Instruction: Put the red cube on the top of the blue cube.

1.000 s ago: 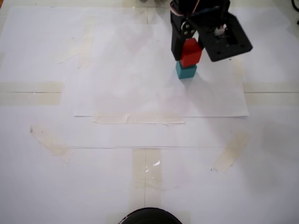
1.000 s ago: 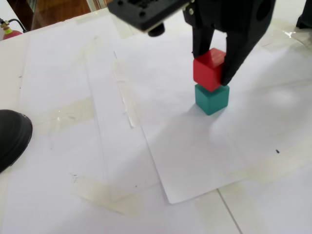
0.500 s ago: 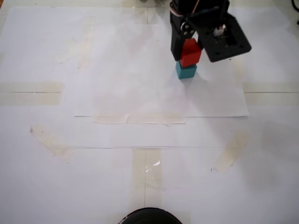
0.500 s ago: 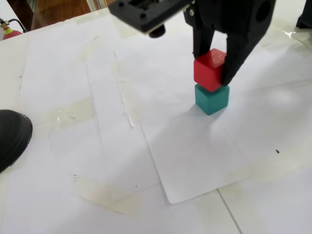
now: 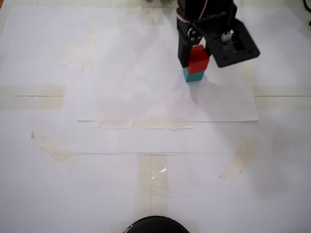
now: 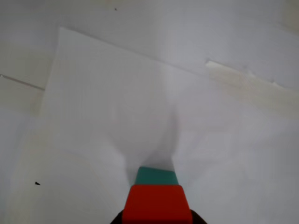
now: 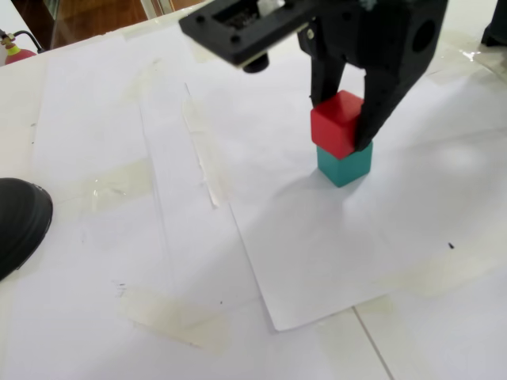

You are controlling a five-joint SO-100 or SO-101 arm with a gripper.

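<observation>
Red cube held on top of the blue cube.

The gripper [image 7: 341, 131] was closed on the red cube [image 7: 336, 123], one black finger [image 7: 322, 75] against its far-left face and the other against its right face. The red cube sat on the blue cube [image 7: 345, 165], touching it and set a little to the left of it in that fixed view. In the other fixed view, the stack stood at the far right of a white paper sheet [image 5: 146, 92] taped to the table [image 5: 155, 194], the red cube [image 5: 197, 58] covering most of the blue cube [image 5: 193, 76]. The wrist view showed the red cube [image 6: 156, 203] at the bottom edge with the blue cube [image 6: 157, 176] just beyond it. A black round object [image 7: 20, 222] lay at the table's left edge.
</observation>
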